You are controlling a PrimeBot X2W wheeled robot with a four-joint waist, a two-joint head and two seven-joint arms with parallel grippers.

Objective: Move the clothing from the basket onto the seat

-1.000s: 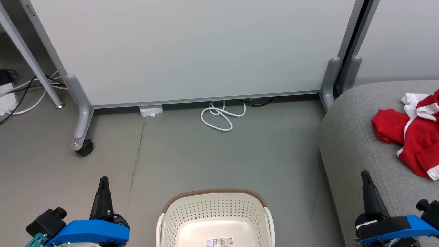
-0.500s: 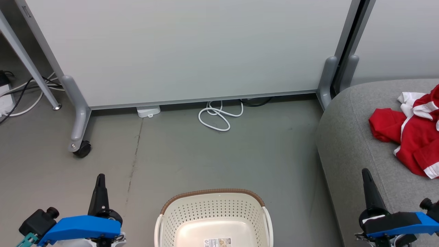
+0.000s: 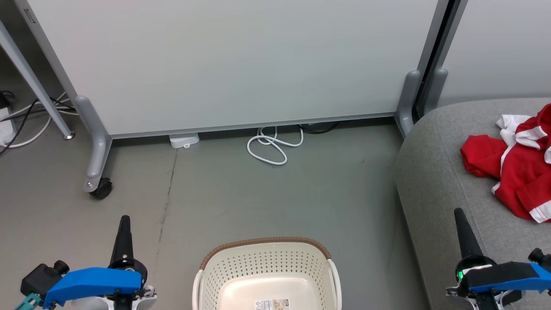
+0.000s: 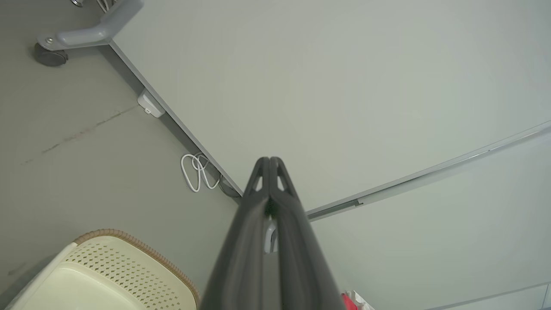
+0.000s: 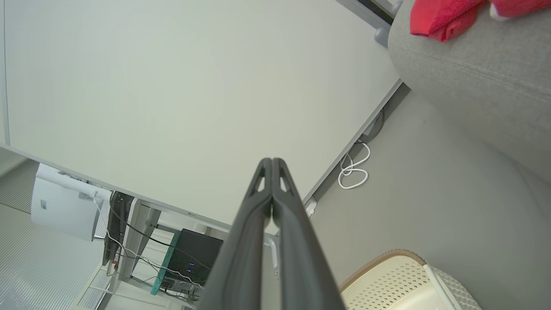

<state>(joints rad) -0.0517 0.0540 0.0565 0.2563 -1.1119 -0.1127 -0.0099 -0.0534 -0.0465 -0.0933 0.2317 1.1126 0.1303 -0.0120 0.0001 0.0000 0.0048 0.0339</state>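
Note:
The red clothing [image 3: 514, 170] with white trim lies crumpled on the light-grey seat [image 3: 447, 185] at the right; a red corner of the clothing [image 5: 443, 15] also shows on the seat [image 5: 473, 73] in the right wrist view. The cream basket [image 3: 267, 275] with its brown rim stands on the floor at bottom centre, nothing inside but a barcode sticker. My left gripper [image 3: 124, 221] is shut, left of the basket. My right gripper [image 3: 459, 214] is shut, over the seat's front edge. Both pairs of fingers press together in the wrist views, left gripper [image 4: 270, 160], right gripper [image 5: 272, 161].
A large white panel [image 3: 241, 60] on grey caster legs [image 3: 98, 185] stands ahead. A coiled white cable [image 3: 271, 146] and a small white box [image 3: 184, 140] lie at its foot. More cables [image 3: 26, 125] trail at the far left.
The head camera has shifted, so the scene slides slightly left and up. Both grippers sit a little higher in view and stay shut.

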